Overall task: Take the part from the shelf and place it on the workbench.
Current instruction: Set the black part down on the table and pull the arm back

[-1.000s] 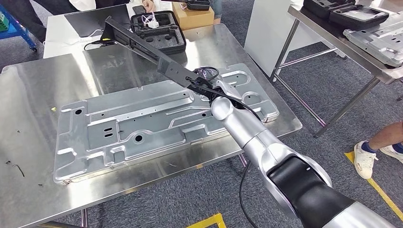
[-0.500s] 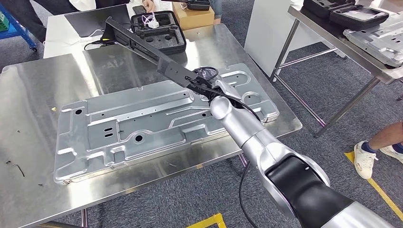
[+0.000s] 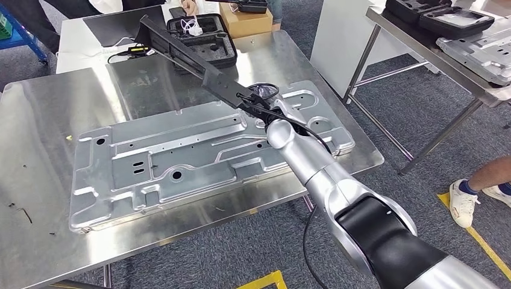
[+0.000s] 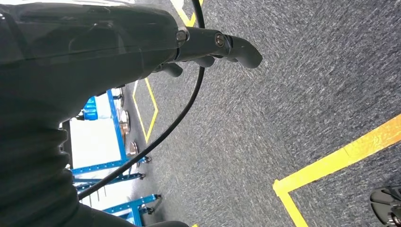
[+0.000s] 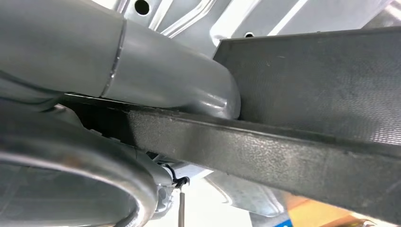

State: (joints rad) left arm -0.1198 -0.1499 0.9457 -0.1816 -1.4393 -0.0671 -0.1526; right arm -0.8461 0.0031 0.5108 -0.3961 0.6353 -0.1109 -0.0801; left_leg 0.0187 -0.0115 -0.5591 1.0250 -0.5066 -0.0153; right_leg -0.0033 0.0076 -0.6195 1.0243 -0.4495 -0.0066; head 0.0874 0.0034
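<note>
1. Nearest, the right hand [image 3: 260, 106] grips the long black bar [image 3: 187, 55] by its near end, above the metal plate [image 3: 181, 159] on the steel table [image 3: 36, 180]. In the right wrist view the grey thumb [image 5: 189, 85] presses against the bar [image 5: 293, 156]. All the length hangs out past the hold, so the bar could twist or slide in the grip, I judge.

2. The held end sits close over the metal plate. If the hand lowers that end first, the bar may scrape or knock the plate's raised ribs, and a slip here would drop it onto the plate.

3. Farther out, the bar rises at a slant across the table; a sideways turn of the wrist would sweep a wide arc.

4. Farthest, the bar's tip lies just left of the open black case [image 3: 202, 39], near the white cable [image 3: 191, 26] inside it and a person's hand [image 3: 188, 7]. A swing could strike any of these.

5. The left hand [image 4: 208, 47] hangs over the carpet, fingers curled with nothing in them, and gives no support.
</note>
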